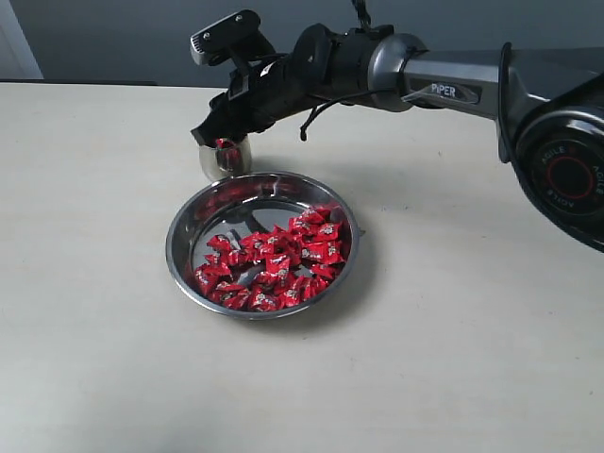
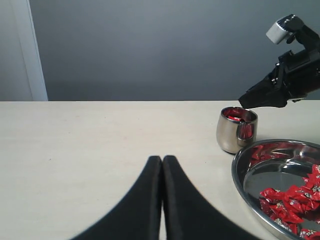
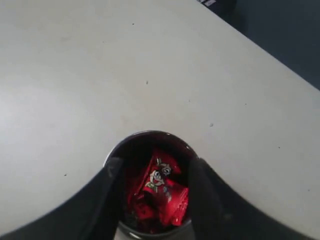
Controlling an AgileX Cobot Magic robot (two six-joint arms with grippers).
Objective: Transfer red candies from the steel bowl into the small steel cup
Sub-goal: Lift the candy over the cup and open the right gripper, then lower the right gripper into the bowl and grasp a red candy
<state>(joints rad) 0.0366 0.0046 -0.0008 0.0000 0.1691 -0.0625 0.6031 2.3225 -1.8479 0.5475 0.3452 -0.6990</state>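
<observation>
Black right arm is stretching across the bench, its pincer hanging over the small steel cup with jaws parted and empty. Left pincer is held up high, jaws pressed together. One cup is holding at least two red candies; one steel bowl just beside it is holding dozens more, too heaped to count.
</observation>
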